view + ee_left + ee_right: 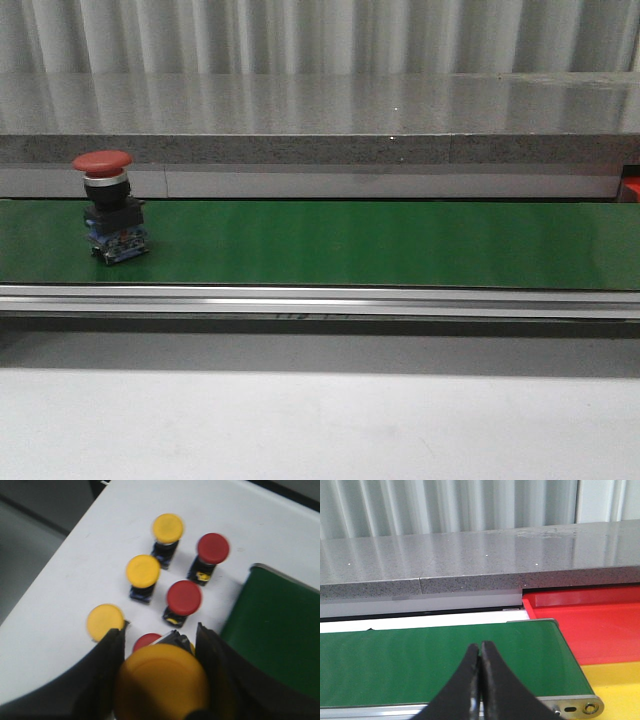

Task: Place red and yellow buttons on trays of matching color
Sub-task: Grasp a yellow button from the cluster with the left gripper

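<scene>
On my feed the left gripper (162, 680) had its two black fingers (107, 675) clamped on a yellow mushroom-head push button (162, 677), cap facing the wrist camera, so its long axis ran along the gripper's approach line. It was held above the white tabletop (55, 610), clear of the others.

Beneath it stood a loose cluster of the same buttons, all upright, caps up, bodies down:
- three yellow ones: nearest (105, 621), middle (143, 571), farthest (167, 528)
- two red ones in full view: (184, 598) and (213, 548)
- one more red cap (146, 641) mostly hidden behind the held button

They sat near each other but apart, none touching as far as I could tell. The wrist view was blurred. The end of the green conveyor belt (272, 625) lay just beside the cluster.

Front view: one red mushroom-head button with black and blue body (108, 205) stood upright on the belt at about 9 o'clock of the frame, long axis vertical, cap on top. A grey speckled ledge (320, 125) ran behind the belt, an aluminium rail (320, 298) along its near edge.

Right gripper (480, 680): fingertips pressed together, holding nothing, hovering over the belt's other end. Past that end lay the red tray (590, 625) and, nearer, the yellow tray (620, 685), side by side and touching.
</scene>
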### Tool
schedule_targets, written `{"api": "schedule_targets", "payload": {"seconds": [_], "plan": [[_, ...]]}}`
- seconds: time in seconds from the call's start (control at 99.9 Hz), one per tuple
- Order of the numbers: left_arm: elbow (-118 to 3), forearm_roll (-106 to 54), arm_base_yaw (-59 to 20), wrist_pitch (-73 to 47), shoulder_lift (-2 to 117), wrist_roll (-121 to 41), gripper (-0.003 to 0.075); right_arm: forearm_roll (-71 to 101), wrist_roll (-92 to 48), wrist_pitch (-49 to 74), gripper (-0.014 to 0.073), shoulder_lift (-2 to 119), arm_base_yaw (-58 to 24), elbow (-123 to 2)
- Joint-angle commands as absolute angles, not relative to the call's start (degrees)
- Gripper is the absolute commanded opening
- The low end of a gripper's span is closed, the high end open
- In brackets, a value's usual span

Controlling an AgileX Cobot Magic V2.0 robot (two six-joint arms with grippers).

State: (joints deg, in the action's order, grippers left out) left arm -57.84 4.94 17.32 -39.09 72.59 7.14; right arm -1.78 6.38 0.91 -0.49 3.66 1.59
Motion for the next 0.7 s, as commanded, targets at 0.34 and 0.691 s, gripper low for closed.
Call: {"api": "schedule_targets", "payload": {"seconds": [0.34,0.691], "plan": [[-71.75,5.01,2.46,-40.67,83.54,5.71,-0.002,-2.38,6.28,-4.11,-0.0068,-1.52,3.68,0.46],[-71.98,4.75,1.52,-42.64,91.22,5.71,-0.002,-2.38,6.28,-4.11,-0.0068,-1.52,3.68,0.46]]}}
